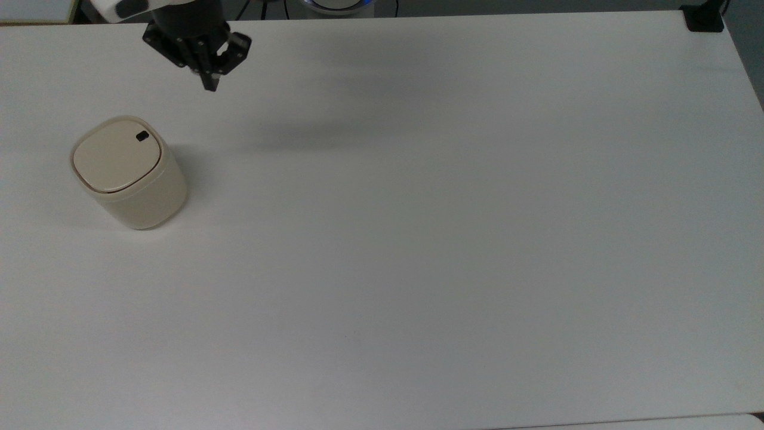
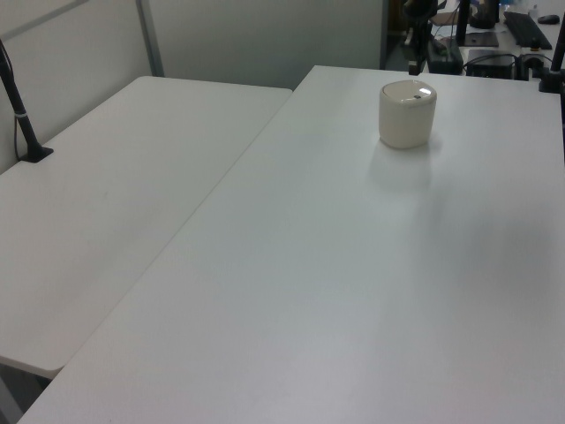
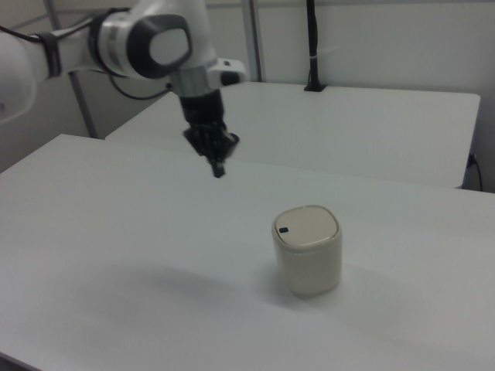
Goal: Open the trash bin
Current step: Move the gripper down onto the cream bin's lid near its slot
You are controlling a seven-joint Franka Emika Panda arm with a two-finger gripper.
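The trash bin (image 1: pixel 128 179) is a small cream-beige tub with a flat lid (image 1: pixel 113 156), standing upright near the top view's left edge. Its lid lies down flat, and a small black button (image 1: pixel 142 136) sits at one corner. The same bin (image 2: pixel 407 115) stands far back in the left view and at centre right (image 3: pixel 308 255) in the right view. My gripper (image 1: pixel 210 83) hangs above the table, shut with nothing between its fingers. It is apart from the bin, up and to the right of the button in the top view. The right view has the gripper (image 3: pixel 218 169) pointing down.
The bin stands on a wide white table (image 1: pixel 418 239). A black clamp (image 1: pixel 704 18) sits at its far right corner in the top view. A second white table (image 2: pixel 115 194) adjoins on the left view's left, with a black pole (image 2: pixel 19 110) on it.
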